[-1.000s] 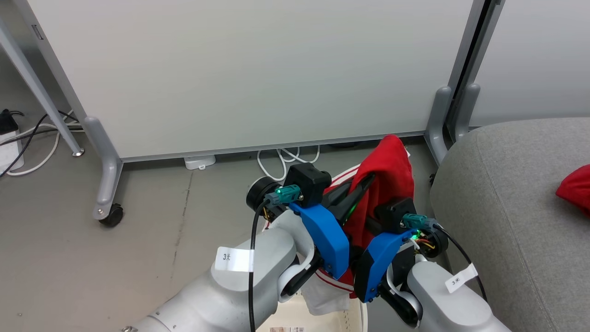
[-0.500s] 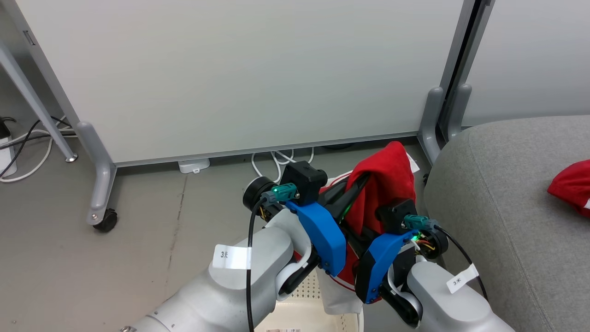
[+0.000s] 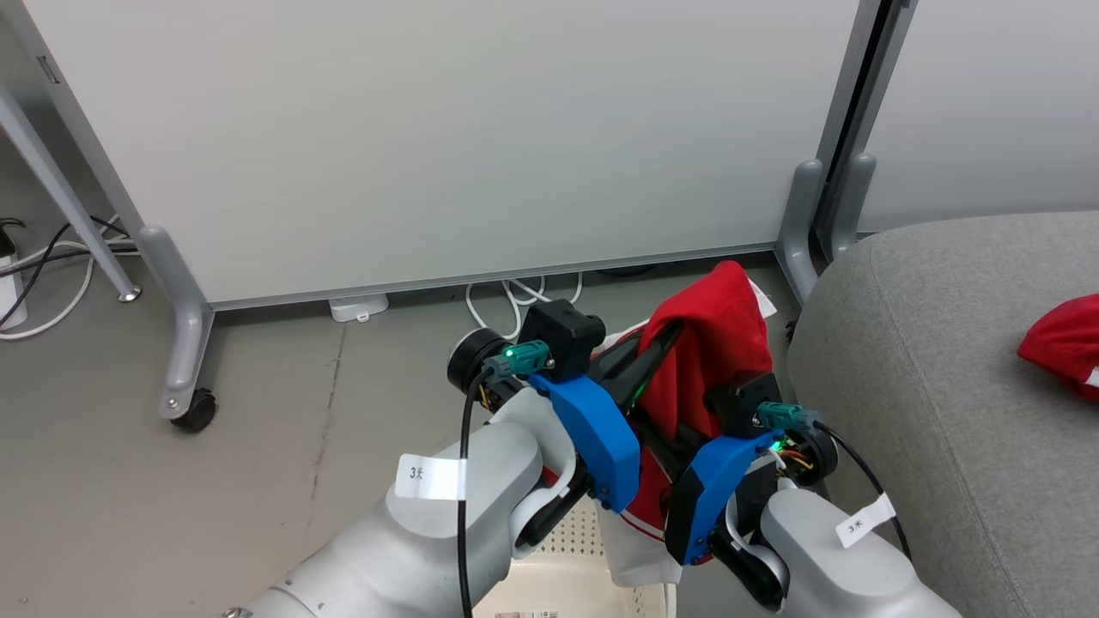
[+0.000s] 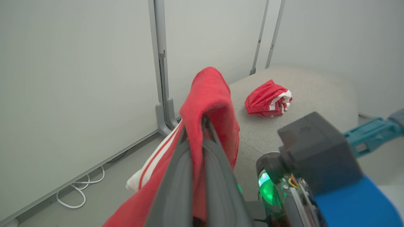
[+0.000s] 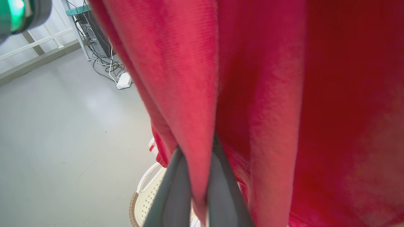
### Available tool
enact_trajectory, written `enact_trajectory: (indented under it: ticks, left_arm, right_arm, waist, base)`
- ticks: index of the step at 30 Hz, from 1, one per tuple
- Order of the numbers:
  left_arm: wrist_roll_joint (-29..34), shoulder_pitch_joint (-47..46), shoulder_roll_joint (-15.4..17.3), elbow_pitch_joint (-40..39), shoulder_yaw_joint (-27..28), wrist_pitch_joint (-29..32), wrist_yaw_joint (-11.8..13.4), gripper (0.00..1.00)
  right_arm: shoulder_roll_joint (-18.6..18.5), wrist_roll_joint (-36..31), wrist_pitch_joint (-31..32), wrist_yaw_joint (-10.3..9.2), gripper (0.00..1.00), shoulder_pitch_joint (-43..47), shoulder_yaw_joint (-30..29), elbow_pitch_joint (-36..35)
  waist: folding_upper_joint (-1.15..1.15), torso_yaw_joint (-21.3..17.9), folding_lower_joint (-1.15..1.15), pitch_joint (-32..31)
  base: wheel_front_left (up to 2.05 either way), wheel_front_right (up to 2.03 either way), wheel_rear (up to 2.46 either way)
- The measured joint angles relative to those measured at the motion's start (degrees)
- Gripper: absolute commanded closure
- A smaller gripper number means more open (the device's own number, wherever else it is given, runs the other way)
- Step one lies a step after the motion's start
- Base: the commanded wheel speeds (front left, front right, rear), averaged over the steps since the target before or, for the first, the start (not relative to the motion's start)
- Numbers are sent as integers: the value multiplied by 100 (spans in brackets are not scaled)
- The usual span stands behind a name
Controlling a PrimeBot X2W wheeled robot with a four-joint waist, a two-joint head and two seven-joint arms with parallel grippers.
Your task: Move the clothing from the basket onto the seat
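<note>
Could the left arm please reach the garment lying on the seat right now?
Probably not: the left tool is shut on the lifted garment, and the other garment lies farther off on the seat.

Head camera looks down from above, wrist cameras up close; all share the red garment (image 3: pixel 714 330).

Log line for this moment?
left gripper: shut on raised red fabric garment | right gripper: shut on same garment | second red garment: on grey cushion seat | cream perforated basket: below
</note>
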Motion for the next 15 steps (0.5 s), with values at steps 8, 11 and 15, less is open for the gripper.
enact_trajectory:
  ticks: [8,11,15]
  left_arm:
    - [287,82,0,-37,243,0,0,0]
    - [570,194,-1,-58,449,-1,0,0]
    - [1021,605,107,-216,980,-2,-1,0]
  right_arm:
    - [-40,120,-91,0,100,-56,99,53]
    - [-74,160,-115,0,100,-59,123,68]
    - [-136,204,-167,-1,100,-62,122,74]
  waist:
    - [0,-6,0,7]
    - [0,-9,0,16]
    - [0,-17,0,34]
  base:
    - [0,0,0]
    - [0,0,0]
    - [0,0,0]
